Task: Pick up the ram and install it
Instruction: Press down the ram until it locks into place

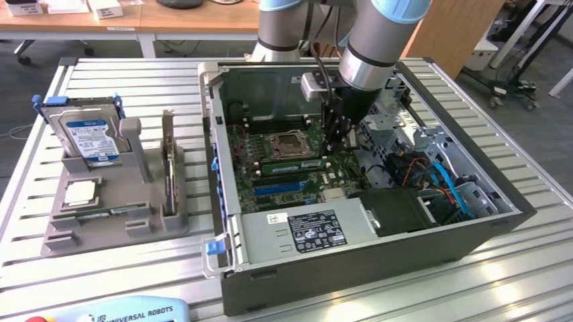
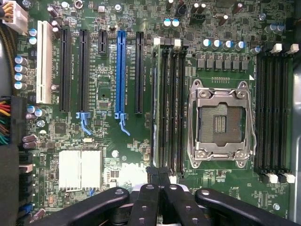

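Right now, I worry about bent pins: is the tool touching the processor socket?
Apart. The wrist view shows the shut tool at the end of the memory slots, and a clear gap separates it from the processor socket.

The gripper (image 1: 339, 137) hangs low inside the open computer case (image 1: 268, 275), fingertips pressed together just over the memory slots (image 2: 168, 108). Beside it the empty processor socket (image 2: 221, 123) lies flat, no hindrance. The drive cage (image 1: 394, 127) and cables (image 1: 439, 181) crowd its far side; above it, open air.
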Available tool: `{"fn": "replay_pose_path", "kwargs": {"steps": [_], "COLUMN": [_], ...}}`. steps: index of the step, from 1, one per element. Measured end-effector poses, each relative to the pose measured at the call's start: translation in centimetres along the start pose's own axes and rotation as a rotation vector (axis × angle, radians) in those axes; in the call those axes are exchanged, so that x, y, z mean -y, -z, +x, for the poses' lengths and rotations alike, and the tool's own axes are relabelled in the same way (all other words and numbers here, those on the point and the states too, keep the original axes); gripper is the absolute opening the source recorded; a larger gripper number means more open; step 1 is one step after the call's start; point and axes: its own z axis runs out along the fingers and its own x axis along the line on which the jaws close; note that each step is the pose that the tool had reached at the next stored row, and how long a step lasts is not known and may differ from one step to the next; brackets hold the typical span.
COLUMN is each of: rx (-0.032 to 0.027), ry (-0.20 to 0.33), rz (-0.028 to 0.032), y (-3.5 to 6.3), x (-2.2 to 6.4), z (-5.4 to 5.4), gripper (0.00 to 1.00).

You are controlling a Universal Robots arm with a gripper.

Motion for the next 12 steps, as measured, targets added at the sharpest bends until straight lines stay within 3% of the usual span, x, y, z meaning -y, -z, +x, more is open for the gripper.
{"fn": "replay_pose_path", "kwargs": {"steps": [1,4,12], "rx": [-0.0012,-0.0121,-0.0124], "ry": [0.0,-0.001,-0.001], "rz": [0.0001,0.0,0.0], "y": [-0.01,-0.03,-0.25], "x": [0.0,0.01,0.02], "z": [0.0,0.0,-0.06], "gripper": [0.1,0.1,0.1]}}
